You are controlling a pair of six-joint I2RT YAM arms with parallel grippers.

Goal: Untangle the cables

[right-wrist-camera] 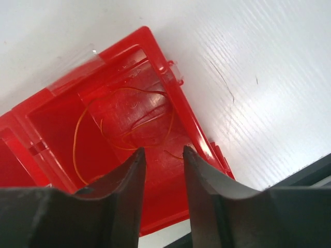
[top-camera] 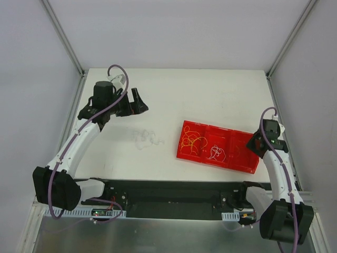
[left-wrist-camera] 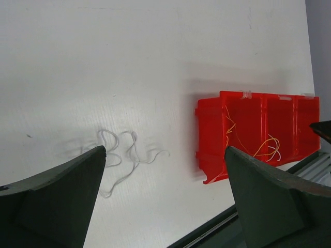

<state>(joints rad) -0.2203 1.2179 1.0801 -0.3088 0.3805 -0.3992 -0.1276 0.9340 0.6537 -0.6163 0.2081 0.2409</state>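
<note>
A loose white cable (top-camera: 145, 138) lies in squiggles on the table, left of the red three-compartment tray (top-camera: 238, 164). Orange-yellow cables (top-camera: 192, 139) fill the tray's left compartment, and a white and reddish bunch (top-camera: 216, 153) lies in the middle one. My left gripper (top-camera: 138, 103) hovers open at the back left; in its wrist view the white cable (left-wrist-camera: 121, 155) shows between its fingers, far below. My right gripper (right-wrist-camera: 163, 150) stands slightly open, with nothing between its fingers, over the tray's right end compartment (right-wrist-camera: 176, 98), where a thin orange and reddish-brown cable (right-wrist-camera: 129, 119) lies loose.
The tray (left-wrist-camera: 207, 155) sits at an angle near the table's front edge, close to the black base rail (top-camera: 174, 195). Grey walls and metal frame posts (top-camera: 63, 37) bound the table on three sides.
</note>
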